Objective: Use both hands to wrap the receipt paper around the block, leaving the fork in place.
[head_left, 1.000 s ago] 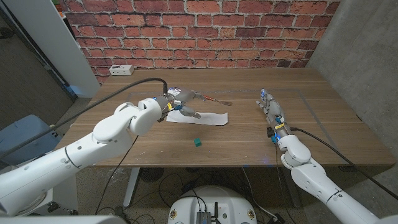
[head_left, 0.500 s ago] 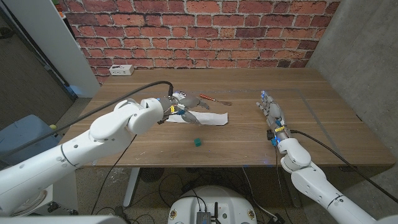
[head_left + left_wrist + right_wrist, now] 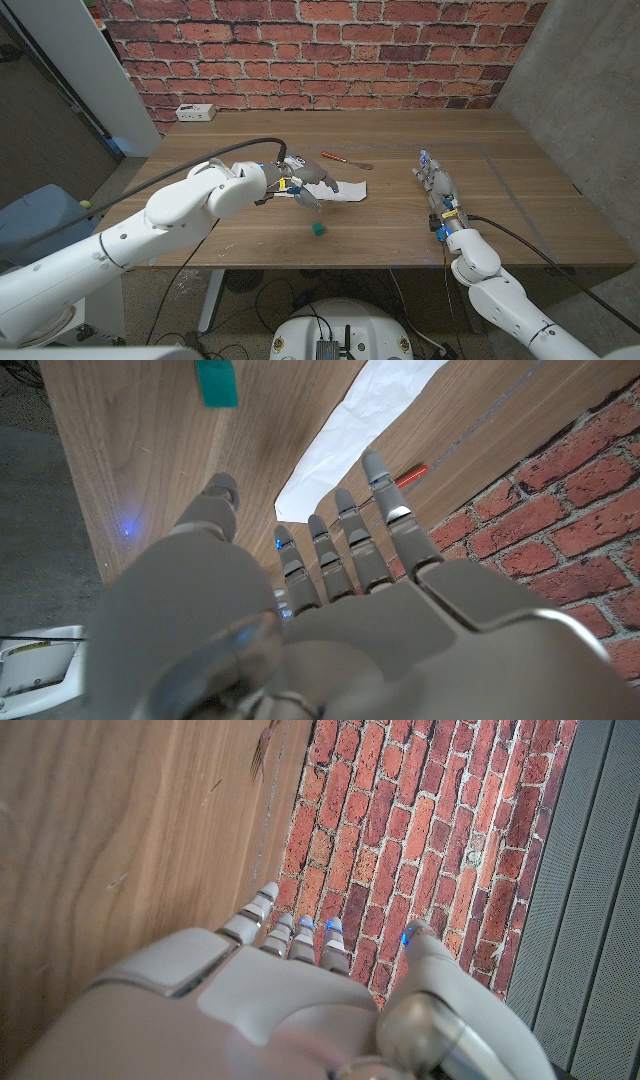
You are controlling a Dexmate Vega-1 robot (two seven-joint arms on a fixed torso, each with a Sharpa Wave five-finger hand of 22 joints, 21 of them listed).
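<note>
While our left hand (image 3: 302, 184) hovered open-fingered over the receipt paper (image 3: 340, 189), the block (image 3: 317, 230) sat nearer us; our right hand (image 3: 436, 181) waited empty, fingers straight. We judged reaching for the block, clear of the fork (image 3: 345, 160), wisest.

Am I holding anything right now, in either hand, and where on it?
Nothing is held. The left hand hovers over the receipt paper with its fingers spread and empty; the right hand is open too, apart from everything.

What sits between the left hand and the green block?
Only bare wood: in the head view, nothing lies between the left hand and the green block.
</note>
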